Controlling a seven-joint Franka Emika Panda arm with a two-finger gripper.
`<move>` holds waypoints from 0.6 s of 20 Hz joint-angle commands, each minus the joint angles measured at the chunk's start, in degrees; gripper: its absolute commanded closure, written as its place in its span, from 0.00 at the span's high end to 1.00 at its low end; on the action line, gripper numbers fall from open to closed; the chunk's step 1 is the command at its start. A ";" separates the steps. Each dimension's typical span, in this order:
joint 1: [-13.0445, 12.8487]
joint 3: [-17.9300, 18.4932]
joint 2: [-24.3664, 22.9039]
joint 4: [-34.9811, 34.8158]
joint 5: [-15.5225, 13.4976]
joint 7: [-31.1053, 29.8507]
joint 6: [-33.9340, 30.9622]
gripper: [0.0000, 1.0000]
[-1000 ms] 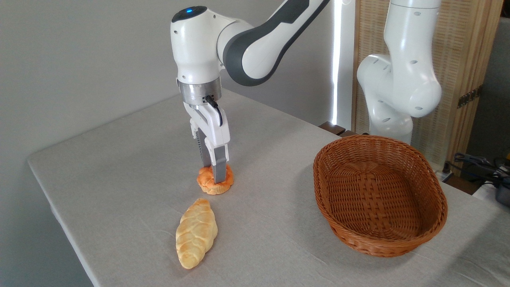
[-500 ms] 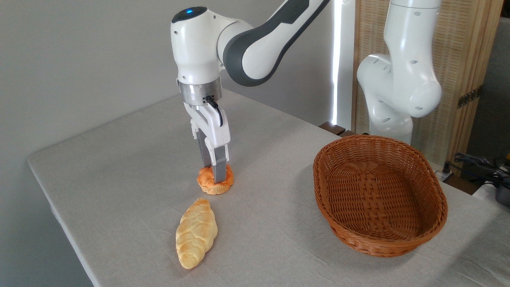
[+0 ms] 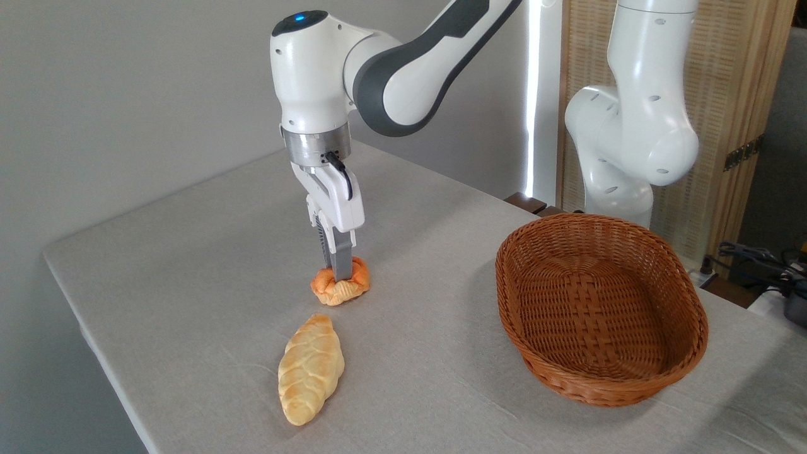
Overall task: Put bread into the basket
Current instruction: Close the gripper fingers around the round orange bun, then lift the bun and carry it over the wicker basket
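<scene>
The jaws had pinched in on the small round orange-brown knotted bun [image 3: 340, 287], squeezing its soft top so it bulged on either side of the grey fingers [image 3: 341, 261]; from my screen I read that as a grip, the white two-finger gripper [image 3: 341, 276] pointing straight down from the arm. The bun sat on the grey cloth-covered table [image 3: 189, 265], or only barely off it; I could not tell which, as its paler base looked close to the cloth.

The big oval reddish-brown wicker basket [image 3: 681, 353] stood well to the right of the bun, empty so far as I could see into it. A longer pale-yellow braided loaf [image 3: 311, 369] lay just in front of the bun, toward the camera and apart from it.

I judged the grasp step as done and the lift as the step in hand. The next move, as I saw it, called for a straight rise clear of the loaf, then a carry rightward high enough to pass over the basket's near rim, and a release above its woven floor. With a bun that squashy, I would have watched for it slipping between the fingers during the carry.
</scene>
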 commanded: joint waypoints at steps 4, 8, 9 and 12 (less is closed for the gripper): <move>0.55 3.35 -4.08 11.32 5.10 7.35 -24.16 0.12; 3.52 8.45 -10.31 12.04 5.29 22.20 -32.71 0.12; 5.19 8.72 -11.11 11.95 5.46 25.98 -33.59 0.12; 7.58 11.08 -11.91 11.25 10.98 36.62 -37.98 0.16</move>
